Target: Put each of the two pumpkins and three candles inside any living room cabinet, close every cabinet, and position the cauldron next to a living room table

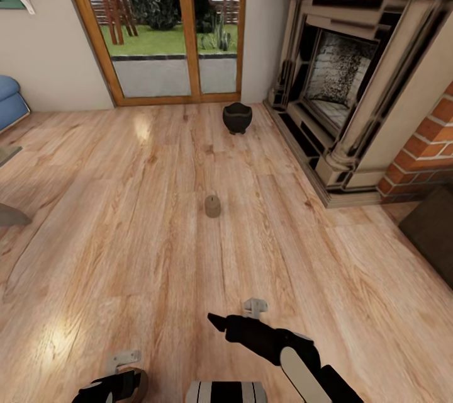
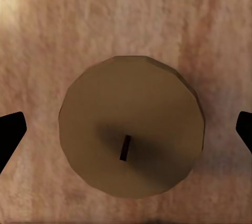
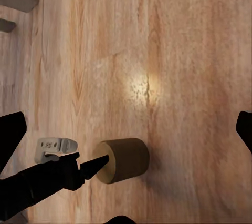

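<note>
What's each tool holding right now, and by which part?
Nothing, it seems. Left tool is open, fingers clear of both sides of the candle it faces end-on. Right tool is open over floor.

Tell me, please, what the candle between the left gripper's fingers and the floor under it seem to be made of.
Candle: likely wax, matte tan, with a dark wick at the centre of its flat top. Floor: wooden planks, light brown with visible grain and a soft sheen where light reflects.
</note>
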`<state>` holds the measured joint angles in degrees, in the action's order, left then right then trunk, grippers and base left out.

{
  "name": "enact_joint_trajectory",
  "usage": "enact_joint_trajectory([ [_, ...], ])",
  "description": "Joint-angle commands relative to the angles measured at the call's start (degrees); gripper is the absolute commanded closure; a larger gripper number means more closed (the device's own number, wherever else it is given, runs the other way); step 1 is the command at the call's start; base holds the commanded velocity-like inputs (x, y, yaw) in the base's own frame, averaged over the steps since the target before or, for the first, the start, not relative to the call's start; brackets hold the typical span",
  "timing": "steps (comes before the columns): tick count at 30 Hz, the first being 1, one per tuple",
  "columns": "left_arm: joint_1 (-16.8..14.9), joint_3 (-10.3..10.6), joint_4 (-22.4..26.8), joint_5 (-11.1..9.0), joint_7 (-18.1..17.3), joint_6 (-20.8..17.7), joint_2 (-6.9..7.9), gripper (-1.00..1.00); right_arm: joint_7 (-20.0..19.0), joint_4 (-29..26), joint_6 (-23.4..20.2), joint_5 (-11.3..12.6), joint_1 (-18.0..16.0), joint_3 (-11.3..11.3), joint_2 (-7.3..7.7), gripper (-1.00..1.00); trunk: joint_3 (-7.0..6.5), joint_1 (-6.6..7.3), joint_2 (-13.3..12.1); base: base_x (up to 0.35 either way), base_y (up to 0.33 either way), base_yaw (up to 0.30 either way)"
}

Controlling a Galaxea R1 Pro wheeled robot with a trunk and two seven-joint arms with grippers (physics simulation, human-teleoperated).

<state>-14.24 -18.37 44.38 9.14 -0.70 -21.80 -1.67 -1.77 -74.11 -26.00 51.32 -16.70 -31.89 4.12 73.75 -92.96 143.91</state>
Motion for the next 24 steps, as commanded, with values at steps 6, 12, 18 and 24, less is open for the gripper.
enact_joint_trajectory([
  [6,0.0,0.0,0.0,0.0,0.0,0.0,0.0,-1.0,-17.1,0.1,2.8,0.3,0.0,2.0,6.2,-1.0,0.0,0.0,0.0,0.0,0.0,0.0],
  [12,0.0,0.0,0.0,0.0,0.0,0.0,0.0,-1.0,-29.5,1.1,8.6,1.0,0.0,3.1,12.88,-1.0,0.22,-0.03,0.0,0.0,0.0,0.0],
  [18,0.0,0.0,0.0,0.0,0.0,0.0,0.06,-1.0,-30.3,1.5,9.0,1.0,0.0,3.1,13.13,-1.0,0.89,-0.1,0.1,0.0,0.0,0.0],
  [24,0.0,0.0,0.0,0.0,-0.1,0.0,0.04,-1.0,-30.1,1.5,9.1,1.0,0.0,3.1,12.87,-1.0,1.77,-0.21,0.1,0.0,0.0,0.0],
])
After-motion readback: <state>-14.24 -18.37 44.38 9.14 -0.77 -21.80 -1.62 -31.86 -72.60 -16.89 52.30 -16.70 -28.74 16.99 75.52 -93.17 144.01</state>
